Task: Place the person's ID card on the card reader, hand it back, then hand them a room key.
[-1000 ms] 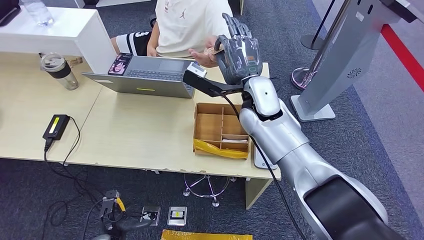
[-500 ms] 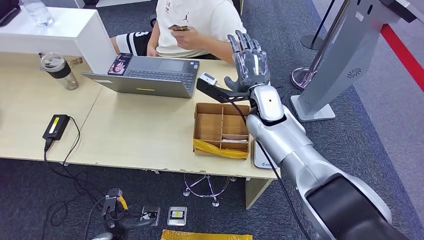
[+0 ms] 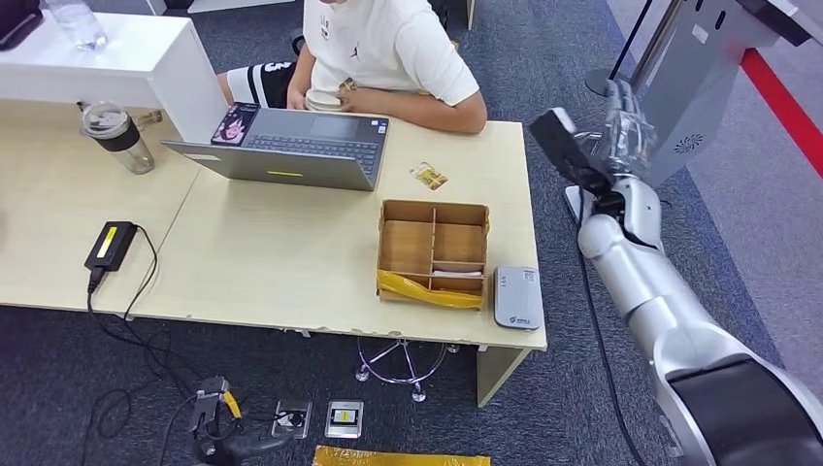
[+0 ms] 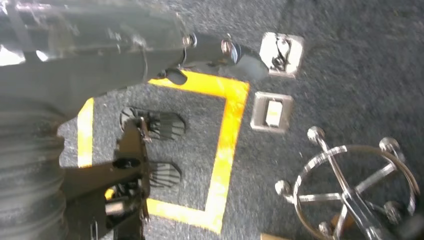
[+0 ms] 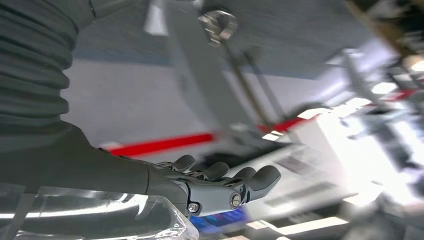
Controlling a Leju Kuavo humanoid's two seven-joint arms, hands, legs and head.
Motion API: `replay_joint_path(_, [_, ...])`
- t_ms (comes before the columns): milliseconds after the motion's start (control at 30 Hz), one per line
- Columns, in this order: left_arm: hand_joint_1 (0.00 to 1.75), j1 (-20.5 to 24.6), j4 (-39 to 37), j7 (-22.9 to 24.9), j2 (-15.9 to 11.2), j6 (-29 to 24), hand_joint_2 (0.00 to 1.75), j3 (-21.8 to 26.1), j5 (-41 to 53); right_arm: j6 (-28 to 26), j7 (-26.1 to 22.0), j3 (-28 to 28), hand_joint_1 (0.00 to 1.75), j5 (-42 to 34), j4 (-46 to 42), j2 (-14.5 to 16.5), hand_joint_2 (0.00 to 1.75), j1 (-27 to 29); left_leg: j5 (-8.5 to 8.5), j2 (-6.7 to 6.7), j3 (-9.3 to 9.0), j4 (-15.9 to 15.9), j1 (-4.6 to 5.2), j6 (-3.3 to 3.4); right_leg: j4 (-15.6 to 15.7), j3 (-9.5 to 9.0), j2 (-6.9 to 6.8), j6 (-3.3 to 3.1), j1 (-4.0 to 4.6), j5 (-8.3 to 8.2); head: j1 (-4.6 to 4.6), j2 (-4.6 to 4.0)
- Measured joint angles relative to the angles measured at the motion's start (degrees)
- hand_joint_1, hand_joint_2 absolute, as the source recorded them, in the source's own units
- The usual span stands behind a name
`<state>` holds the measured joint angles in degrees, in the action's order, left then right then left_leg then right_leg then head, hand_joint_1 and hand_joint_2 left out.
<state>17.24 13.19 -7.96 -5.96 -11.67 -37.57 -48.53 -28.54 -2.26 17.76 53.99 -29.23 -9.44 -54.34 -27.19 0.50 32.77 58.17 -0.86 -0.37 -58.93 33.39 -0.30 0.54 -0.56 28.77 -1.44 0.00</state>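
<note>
I stand at a reception-style desk in an office or lobby: a pale wooden table (image 3: 272, 252) carries an open laptop (image 3: 291, 150), a card reader (image 3: 517, 297) and a divided cardboard tray (image 3: 432, 250), with a person (image 3: 388, 49) seated on the far side. Grey carpet (image 3: 563, 58) runs beneath, a grey kiosk stand (image 3: 670, 107) and queue-barrier post (image 3: 621, 53) rise at right.

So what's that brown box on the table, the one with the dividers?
The brown box looks like an open cardboard tray, split by thin partitions into several compartments. It lies flat near the table's front edge. Yellow tape or film runs along its near side. A pale flat item lies in one front compartment. A grey card reader sits just beside it. No hand touches it.
</note>
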Motion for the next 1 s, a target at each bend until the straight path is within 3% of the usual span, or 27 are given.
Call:
replay_joint_path(233, [0.00,-1.9,-0.2,-1.1,-1.0,-0.5,1.75,0.3,-1.8,2.2,-2.2,-9.9,0.00,-11.9,0.6,-11.4,1.75,10.8,-0.19,-0.07,0.03,0.0,0.00,0.09,0.1,0.02,0.02,0.03,-0.01,0.04,0.03,0.00])
replay_joint_path(433, [0.00,-3.6,-0.3,-2.1,-1.3,-0.4,1.75,1.1,-3.5,8.7,-0.2,-13.9,0.00,-16.2,3.8,-15.6,1.75,21.6,-0.24,-0.09,0.04,0.0,-0.05,0.09,0.1,0.02,0.03,0.02,0.05,0.10,0.05,0.00])
replay_joint_path(567, [0.00,-4.4,-0.4,-2.1,-1.6,-0.1,1.75,1.3,-4.0,13.3,2.4,-15.8,0.00,-17.5,6.3,-16.2,1.75,28.2,-0.27,-0.09,0.05,0.0,-0.08,0.03,0.1,0.02,0.02,0.01,0.08,0.12,0.05,0.00])
replay_joint_path(600, [0.00,-4.5,-0.4,-2.1,-1.6,0.1,1.75,1.4,-4.0,15.7,3.5,-16.1,0.00,-17.4,7.0,-16.3,1.31,29.8,-0.28,-0.09,0.04,0.0,-0.09,0.02,0.1,0.01,0.03,0.01,0.09,0.13,0.04,0.00])
replay_joint_path(700, [0.00,-4.6,-0.4,-1.7,-1.8,0.7,1.75,1.5,-3.3,27.8,7.0,-16.5,0.00,-15.4,9.4,-15.9,1.31,34.9,-0.28,0.00,0.05,-0.1,-0.10,0.02,0.1,-0.03,-0.04,0.01,0.10,0.19,0.02,0.00])
replay_joint_path(733, [0.00,-4.6,-0.4,-1.5,-1.8,0.9,1.75,1.5,-3.0,33.2,6.9,-16.4,0.00,-14.2,10.1,-15.6,1.75,36.6,-0.29,0.02,0.06,-0.1,-0.10,0.01,0.1,-0.04,-0.07,0.01,0.10,0.21,0.02,0.00])
replay_joint_path(833, [0.00,-4.6,-0.4,-1.2,-2.0,0.6,1.75,1.4,-3.7,46.2,3.6,-15.0,0.00,-10.1,11.1,-13.7,1.75,41.4,-0.34,-0.03,0.14,-0.1,-0.11,-0.05,0.0,-0.07,-0.02,0.00,0.11,0.22,0.04,0.00])
replay_joint_path(900, [0.00,-4.9,-0.4,-1.3,-2.2,0.4,1.75,1.5,-5.4,45.8,5.0,-13.7,0.00,-10.4,11.0,-12.0,1.75,43.1,-0.36,-0.17,0.14,-0.1,-0.10,-0.06,-0.1,-0.06,0.10,-0.01,0.10,0.22,0.06,0.00])
replay_joint_path(1000, [0.00,-6.0,-0.4,-2.0,-2.7,0.6,1.75,1.8,-7.7,40.6,12.1,-12.2,0.00,-16.8,8.7,-10.4,1.75,44.3,-0.36,-0.26,-0.02,-0.1,-0.10,-0.06,-0.1,-0.06,0.17,-0.02,0.09,0.23,0.04,0.00])
